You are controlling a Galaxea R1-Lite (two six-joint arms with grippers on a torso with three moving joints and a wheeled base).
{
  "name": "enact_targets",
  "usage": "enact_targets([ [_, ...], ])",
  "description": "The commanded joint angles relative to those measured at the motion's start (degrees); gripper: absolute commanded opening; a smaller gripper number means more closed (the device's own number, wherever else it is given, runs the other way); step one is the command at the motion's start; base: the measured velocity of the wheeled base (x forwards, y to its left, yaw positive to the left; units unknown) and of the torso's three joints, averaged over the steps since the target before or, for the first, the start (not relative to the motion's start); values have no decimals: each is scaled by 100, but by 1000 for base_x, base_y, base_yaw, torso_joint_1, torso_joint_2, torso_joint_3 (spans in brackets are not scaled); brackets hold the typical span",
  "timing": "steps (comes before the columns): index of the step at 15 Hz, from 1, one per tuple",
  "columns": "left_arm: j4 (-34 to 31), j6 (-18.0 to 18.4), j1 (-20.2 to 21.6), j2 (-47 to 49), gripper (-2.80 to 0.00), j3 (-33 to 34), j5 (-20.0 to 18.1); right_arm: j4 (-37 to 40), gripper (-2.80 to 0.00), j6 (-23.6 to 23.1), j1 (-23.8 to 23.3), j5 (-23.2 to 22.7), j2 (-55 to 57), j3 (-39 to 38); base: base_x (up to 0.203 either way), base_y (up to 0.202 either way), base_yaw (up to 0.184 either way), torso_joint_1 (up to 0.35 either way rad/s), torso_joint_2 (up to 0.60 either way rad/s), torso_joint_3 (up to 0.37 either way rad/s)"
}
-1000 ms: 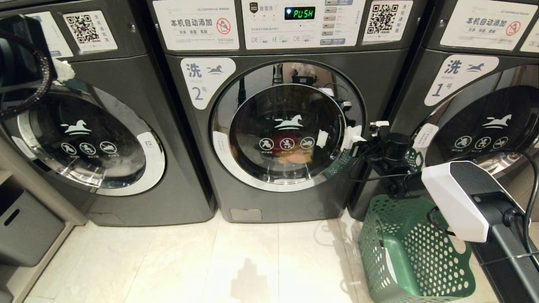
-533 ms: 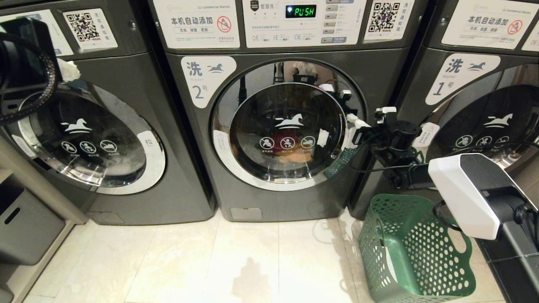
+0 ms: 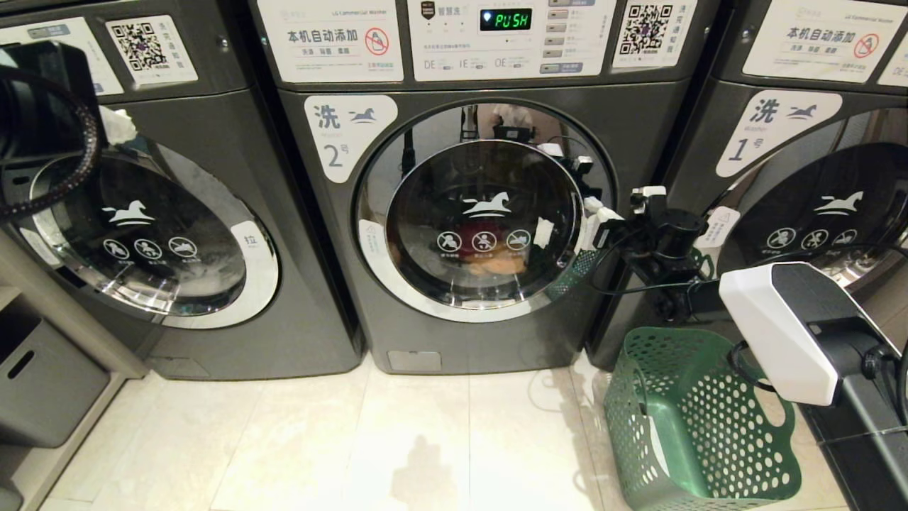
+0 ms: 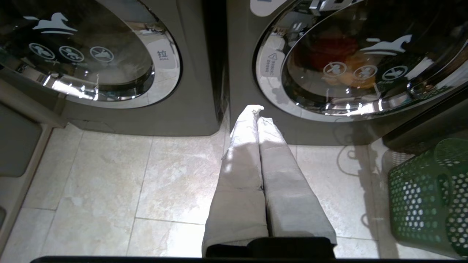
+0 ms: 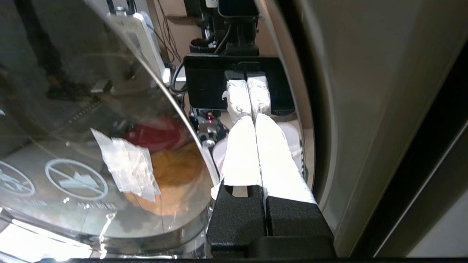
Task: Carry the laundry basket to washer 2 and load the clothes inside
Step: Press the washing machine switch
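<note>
Fingers of the right gripper [image 3: 599, 226] pressed together against washer 2 [image 3: 482, 213] door rim.

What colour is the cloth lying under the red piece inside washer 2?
Yellow-orange cloth, seen through washer 2's door glass below the red piece; clearest in the right wrist view.

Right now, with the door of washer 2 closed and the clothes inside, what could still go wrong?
1. The right gripper sits shut at the right rim of washer 2's door; pressing on could scrape the chrome rim, or the door may not be latched.
2. The laundry basket stands on the floor under the right arm; a lowering arm or driving base could knock it.
3. The display reads PUSH, so the wash has probably not started.
</note>
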State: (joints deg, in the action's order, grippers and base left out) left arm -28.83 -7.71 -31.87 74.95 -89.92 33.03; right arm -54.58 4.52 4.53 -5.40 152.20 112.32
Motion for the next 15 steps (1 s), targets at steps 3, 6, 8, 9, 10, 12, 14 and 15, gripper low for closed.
enact_targets([
  [3,-10,50,5,-77,-280,176,37,-17,-280,-4,-5,4,99,0,0,0,0,-3,2,-101],
  [6,44,102,5,-69,-280,185,221,-26,-280,-4,-14,-5,90,0,0,0,0,-4,-2,-143],
  [8,52,128,5,-77,-280,229,221,-26,-280,-4,-23,4,81,0,0,0,0,8,1,-46],
  [9,52,129,2,-86,-280,243,221,-35,-280,-4,-23,-5,81,0,0,0,0,16,3,-28],
  [10,52,129,3,-86,-280,247,221,-35,-280,-4,-32,-5,90,0,0,0,0,0,0,0],
  [12,52,129,1,-95,-280,241,211,-32,-280,-2,-23,6,-8,-114,0,0,0,0,0,0],
  [14,61,137,-4,-77,-280,238,186,111,-280,-1,-23,-6,-416,-675,0,0,0,0,0,0],
  [15,76,138,-48,-77,-280,238,190,260,-280,12,-23,-25,-811,-1125,0,0,0,0,0,0],
])
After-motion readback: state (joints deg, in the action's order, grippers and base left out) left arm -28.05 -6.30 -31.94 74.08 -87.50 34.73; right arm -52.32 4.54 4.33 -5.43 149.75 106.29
